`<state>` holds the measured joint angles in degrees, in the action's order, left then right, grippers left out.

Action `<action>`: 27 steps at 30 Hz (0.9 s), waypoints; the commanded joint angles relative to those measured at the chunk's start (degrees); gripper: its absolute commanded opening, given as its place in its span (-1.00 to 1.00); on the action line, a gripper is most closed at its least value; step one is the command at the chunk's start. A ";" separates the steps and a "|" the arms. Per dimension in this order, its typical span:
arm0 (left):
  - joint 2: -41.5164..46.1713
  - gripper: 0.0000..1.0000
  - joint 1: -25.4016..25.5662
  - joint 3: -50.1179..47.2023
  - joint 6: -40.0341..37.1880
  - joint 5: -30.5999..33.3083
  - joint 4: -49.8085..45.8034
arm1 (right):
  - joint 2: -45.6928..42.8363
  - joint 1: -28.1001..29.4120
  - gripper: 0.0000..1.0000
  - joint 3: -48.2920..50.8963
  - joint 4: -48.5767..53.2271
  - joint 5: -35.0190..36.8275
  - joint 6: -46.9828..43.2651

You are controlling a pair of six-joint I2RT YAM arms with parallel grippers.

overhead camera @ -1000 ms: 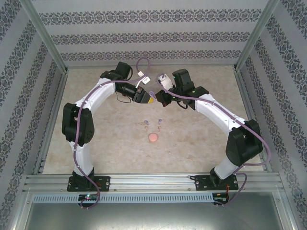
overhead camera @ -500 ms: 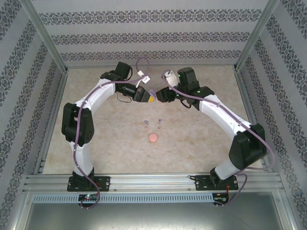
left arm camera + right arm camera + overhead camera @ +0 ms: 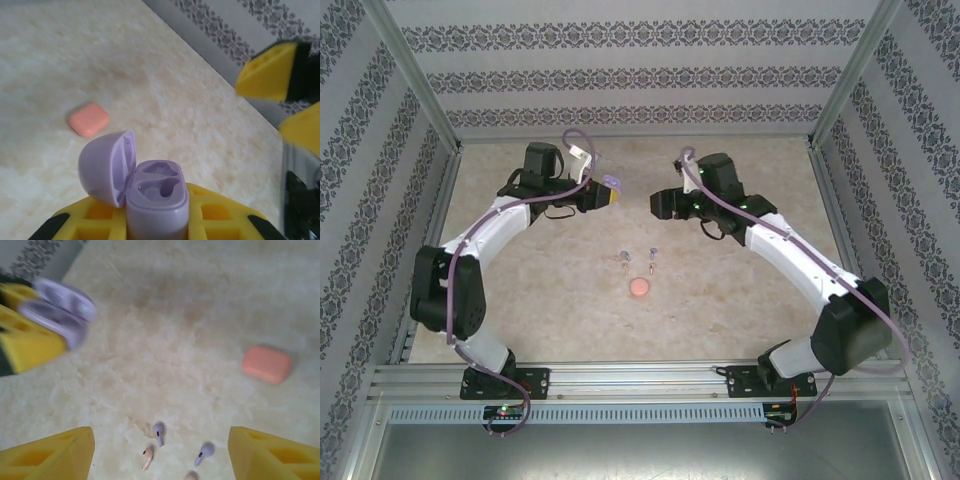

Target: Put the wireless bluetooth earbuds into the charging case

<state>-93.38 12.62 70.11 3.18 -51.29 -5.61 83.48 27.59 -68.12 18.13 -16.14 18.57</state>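
Purple case [image 3: 155, 200] clamped in left fingers [image 3: 225, 209] | right fingers [image 3: 50, 455] wide | earbuds [image 3: 159, 432] on open table [image 3: 200, 300] centre

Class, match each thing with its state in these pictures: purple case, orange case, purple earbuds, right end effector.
Things:
1. purple case
2. orange case
3. purple earbuds
4. right end effector

States:
a. open, holding nothing
b. shut, on the table
c. held in the left end effector, lid open
d. lying loose, outside any case

Pairs: 1-c; 2-b; 3-d; 4-a
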 commanded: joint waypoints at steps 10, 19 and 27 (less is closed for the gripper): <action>14.31 -1.00 -0.29 -18.00 9.06 23.33 36.60 | 17.54 8.24 0.35 -8.65 7.21 5.18 -0.48; 19.51 -1.00 -0.24 -22.53 10.92 26.51 43.93 | 28.92 11.15 0.21 -18.06 15.05 7.25 -6.87; 22.71 -1.00 0.08 -24.41 12.08 29.84 48.70 | 35.51 13.84 0.16 -23.63 20.52 10.54 -9.96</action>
<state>-72.77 12.64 45.84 13.98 -23.22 38.04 117.32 40.12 -88.84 34.48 -8.36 11.09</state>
